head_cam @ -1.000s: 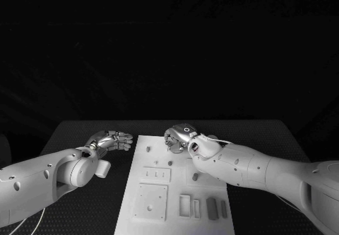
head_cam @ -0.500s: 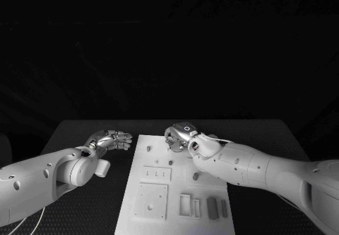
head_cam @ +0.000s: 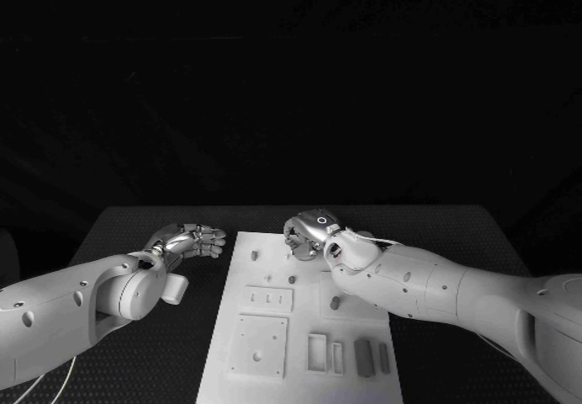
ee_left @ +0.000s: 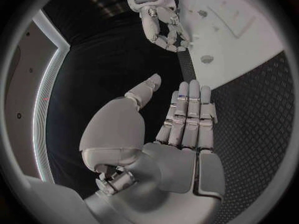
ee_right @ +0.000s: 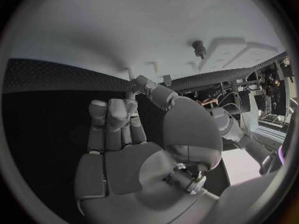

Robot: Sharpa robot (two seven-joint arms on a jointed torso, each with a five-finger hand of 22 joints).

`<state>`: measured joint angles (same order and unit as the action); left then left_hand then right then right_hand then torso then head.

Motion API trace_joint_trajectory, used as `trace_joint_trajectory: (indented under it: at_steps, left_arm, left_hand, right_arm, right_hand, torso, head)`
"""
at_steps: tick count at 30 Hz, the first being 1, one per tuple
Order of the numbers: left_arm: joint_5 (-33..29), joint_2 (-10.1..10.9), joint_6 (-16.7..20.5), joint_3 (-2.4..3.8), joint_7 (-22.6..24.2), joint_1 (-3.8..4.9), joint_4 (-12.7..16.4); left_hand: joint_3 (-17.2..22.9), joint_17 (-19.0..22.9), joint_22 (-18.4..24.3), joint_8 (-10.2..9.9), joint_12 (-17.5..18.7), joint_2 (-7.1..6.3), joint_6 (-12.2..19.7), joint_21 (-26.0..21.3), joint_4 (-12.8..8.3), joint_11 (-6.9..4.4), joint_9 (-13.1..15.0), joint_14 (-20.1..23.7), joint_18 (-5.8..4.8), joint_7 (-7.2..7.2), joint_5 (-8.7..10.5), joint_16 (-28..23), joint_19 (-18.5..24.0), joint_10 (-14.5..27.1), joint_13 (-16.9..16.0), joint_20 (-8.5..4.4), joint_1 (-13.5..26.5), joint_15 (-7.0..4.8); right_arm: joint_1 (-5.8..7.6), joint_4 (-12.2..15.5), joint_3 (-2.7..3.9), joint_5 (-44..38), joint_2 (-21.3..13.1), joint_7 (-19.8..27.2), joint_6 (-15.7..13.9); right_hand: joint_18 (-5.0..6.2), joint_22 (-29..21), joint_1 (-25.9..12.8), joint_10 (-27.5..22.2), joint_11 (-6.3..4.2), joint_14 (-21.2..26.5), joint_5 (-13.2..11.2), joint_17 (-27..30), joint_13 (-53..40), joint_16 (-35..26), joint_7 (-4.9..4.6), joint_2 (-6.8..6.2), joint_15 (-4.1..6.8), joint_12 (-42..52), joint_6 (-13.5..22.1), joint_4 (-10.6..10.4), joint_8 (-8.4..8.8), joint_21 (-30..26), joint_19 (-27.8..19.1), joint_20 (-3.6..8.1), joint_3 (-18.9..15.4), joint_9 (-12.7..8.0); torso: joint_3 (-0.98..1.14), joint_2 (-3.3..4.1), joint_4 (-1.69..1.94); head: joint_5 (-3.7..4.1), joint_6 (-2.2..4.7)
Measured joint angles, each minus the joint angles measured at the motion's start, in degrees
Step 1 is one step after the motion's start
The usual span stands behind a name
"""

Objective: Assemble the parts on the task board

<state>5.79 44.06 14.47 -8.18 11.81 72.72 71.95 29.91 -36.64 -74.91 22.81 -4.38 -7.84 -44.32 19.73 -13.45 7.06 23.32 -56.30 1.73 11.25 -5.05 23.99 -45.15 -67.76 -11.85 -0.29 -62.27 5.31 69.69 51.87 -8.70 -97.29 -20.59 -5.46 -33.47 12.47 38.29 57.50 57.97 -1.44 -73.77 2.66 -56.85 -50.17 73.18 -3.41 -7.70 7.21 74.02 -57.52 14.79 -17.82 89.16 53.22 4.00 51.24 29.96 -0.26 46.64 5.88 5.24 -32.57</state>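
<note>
The white task board [head_cam: 364, 387] lies lengthwise in the middle of the black table. My right hand [head_cam: 310, 236] hovers low over the board's far end, palm down. Its thumb and a fingertip [ee_right: 131, 90] are pinched together just above the white surface, seemingly on a small part that I can barely make out. The right hand [ee_left: 160, 22] is also seen from the left wrist, its fingers closed in a ring. My left hand [head_cam: 191, 241] floats over the table just left of the board's far corner, fingers [ee_left: 189, 109] straight with nothing held. Grey parts [head_cam: 364, 356] lie at the board's near right.
Small pegs [head_cam: 336, 301] stand up along the board's middle, one of them [ee_right: 199, 48] close to the right hand. Recessed square plates [head_cam: 260, 345] and a slotted frame [head_cam: 318, 352] take up the board's near half. Black table [head_cam: 145, 227] spreads on both sides.
</note>
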Motion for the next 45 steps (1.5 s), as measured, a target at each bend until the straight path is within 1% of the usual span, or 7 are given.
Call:
trace_joint_trajectory:
  at_steps: [36,37,38,40,41,43,45]
  left_arm:
    - [0.0,-0.1,0.0,-0.02,0.0,0.0,-0.2]
    - [0.0,-0.1,0.0,-0.01,0.0,0.0,-0.2]
    - [0.0,-0.1,0.0,-0.01,0.0,0.0,-0.2]
    - [0.0,-0.1,0.0,-0.01,0.0,0.0,-0.2]
    - [0.0,-0.1,0.0,-0.01,0.0,0.0,-0.2]
    - [0.0,-0.1,0.0,-0.01,0.0,0.0,-0.2]
    - [0.0,-0.1,0.0,-0.01,0.0,0.0,-0.2]
  left_hand:
    - [0.0,0.0,0.0,0.0,0.0,0.0,0.0,0.0,0.0,0.0,0.1,0.0,-0.02,0.0,0.0,0.0,0.0,0.0,-0.1,0.0,0.0,0.0]
    - [0.0,0.0,0.0,0.0,0.0,0.0,0.0,0.0,0.0,0.0,0.1,0.0,-0.03,0.0,0.0,0.0,0.0,0.0,-0.1,0.0,0.0,0.0]
    - [0.0,0.0,0.0,0.0,0.0,0.0,0.0,0.0,0.0,0.0,0.1,0.0,-0.03,0.0,0.0,0.0,0.0,0.0,-0.1,0.0,0.0,0.0]
    - [0.0,0.0,0.0,0.0,0.0,0.0,0.0,0.0,0.0,0.0,0.1,0.0,-0.03,0.0,0.0,0.0,0.0,0.0,-0.1,0.0,0.0,0.0]
    - [0.0,0.0,0.0,0.0,0.0,0.0,0.0,0.0,0.0,0.0,0.1,0.0,-0.03,0.0,0.0,0.0,0.0,0.0,-0.1,0.0,0.0,0.0]
    - [0.0,0.0,0.0,0.0,0.0,0.0,0.0,0.0,0.0,0.0,0.2,0.0,-0.03,0.0,0.0,0.0,0.0,0.0,-0.1,0.0,0.0,0.0]
    - [0.0,0.0,0.0,0.0,0.0,0.0,0.0,0.0,0.0,0.0,0.2,0.0,-0.04,0.0,0.0,0.0,0.2,0.0,-0.1,0.2,0.0,0.0]
  right_arm:
    - [0.16,-0.8,0.08,0.2,0.0,0.0,2.9]
    - [0.16,-0.8,0.08,0.4,0.1,0.0,2.9]
    - [0.16,-0.9,0.08,0.6,0.1,0.1,2.9]
    - [0.13,-1.0,0.04,1.1,0.1,0.1,2.9]
    - [0.1,-1.1,0.02,1.3,0.1,0.1,2.9]
    - [0.07,-1.1,0.0,1.7,0.0,0.1,2.9]
    - [0.06,-1.1,0.0,2.0,0.0,0.1,2.8]
  right_hand:
    - [0.0,0.0,0.0,0.2,0.21,-0.1,0.0,0.0,0.1,-0.3,0.02,-0.02,-0.08,-0.1,0.0,-0.2,0.0,-0.3,0.0,-0.03,0.2,0.0]
    - [0.0,0.0,-0.2,0.2,0.21,-0.1,0.0,0.0,0.1,-0.4,0.0,-0.23,-0.15,-0.2,0.0,-0.2,0.0,-0.3,0.0,-0.04,0.2,0.0]
    - [0.0,0.0,-0.4,0.1,0.42,-0.1,0.0,0.0,0.1,-0.4,-0.42,-1.05,-0.15,-0.2,0.4,-0.2,0.01,-0.3,0.0,-0.04,0.1,0.0]
    - [-0.01,0.0,-1.1,0.0,1.66,-0.2,0.0,0.0,0.1,-0.5,-2.55,-3.25,-1.14,-0.2,2.5,-0.3,1.95,-0.3,0.0,-0.03,-1.3,0.3]
    - [0.0,0.0,-1.3,0.0,2.09,-0.2,0.0,0.0,0.1,-0.5,-2.96,-3.99,-1.57,-0.2,3.0,-0.2,2.79,-0.3,0.0,-0.01,-2.2,-0.1]
    - [-0.01,0.0,-2.0,-0.5,3.06,-0.2,0.0,0.0,0.1,-0.5,-2.71,-5.77,-2.55,-0.2,4.7,0.4,4.62,-0.4,0.1,0.09,-5.1,-1.2]
    - [-0.03,0.0,-2.1,-0.8,3.52,-0.1,0.0,0.0,0.1,-0.5,-2.56,-5.97,-3.02,-0.2,5.8,0.9,5.32,-0.4,0.1,0.09,-6.9,-1.5]
  torso:
    - [-0.06,0.07,0.01]
    - [-0.06,0.07,0.0]
    - [-0.06,0.07,0.0]
    - [-0.06,0.06,0.0]
    - [-0.06,0.06,0.0]
    - [-0.06,0.05,0.0]
    - [-0.06,0.05,-0.01]
  head:
    - [0.14,-0.63]
    - [0.14,-0.63]
    - [0.14,-0.6]
    - [0.14,-0.58]
    - [0.14,-0.57]
    - [0.14,-0.57]
    - [0.14,-0.57]
